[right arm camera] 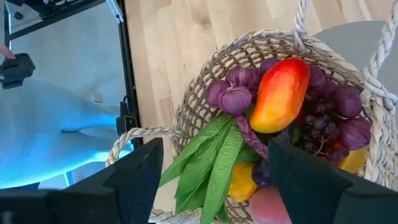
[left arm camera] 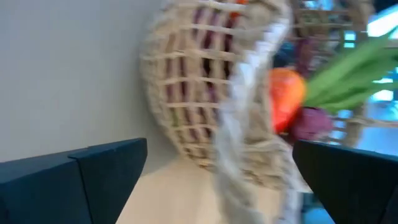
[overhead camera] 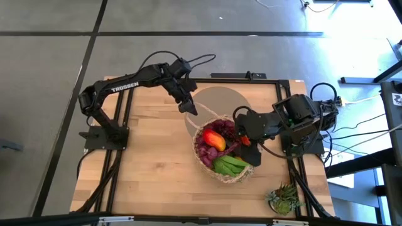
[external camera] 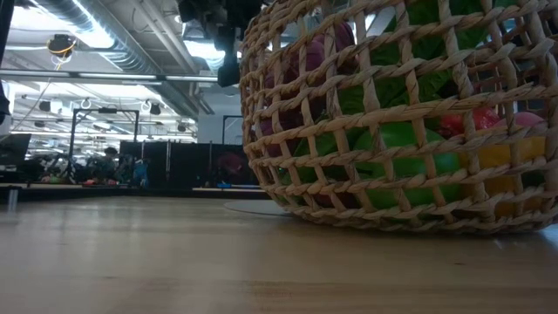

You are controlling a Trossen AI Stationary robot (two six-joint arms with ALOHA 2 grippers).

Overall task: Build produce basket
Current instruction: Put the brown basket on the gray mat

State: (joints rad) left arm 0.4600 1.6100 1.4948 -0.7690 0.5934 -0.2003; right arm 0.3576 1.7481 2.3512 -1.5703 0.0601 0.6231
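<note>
The tan wicker basket (overhead camera: 217, 176) stands on the wooden table, right of centre, and fills the upper right of the low view (external camera: 392, 113). It holds produce: a red-orange and yellow fruit (right arm camera: 280, 93), green leaves (right arm camera: 208, 162), purple grapes (right arm camera: 323, 124) and purple bulbs. My left gripper (overhead camera: 188, 108) is open just beyond the basket's far-left rim; in its wrist view the fingers stand either side of the basket's pale rope handle (left arm camera: 233, 143) without touching it. My right gripper (overhead camera: 246, 143) hovers open over the basket's right side, above the leaves (right arm camera: 216, 146).
A round grey mat (overhead camera: 220, 100) lies on the table behind the basket. A spiky green potted plant (overhead camera: 286, 199) stands at the near right corner. Bare wood stretches to the basket's left and near side. The arms' black frame rails run along both table sides.
</note>
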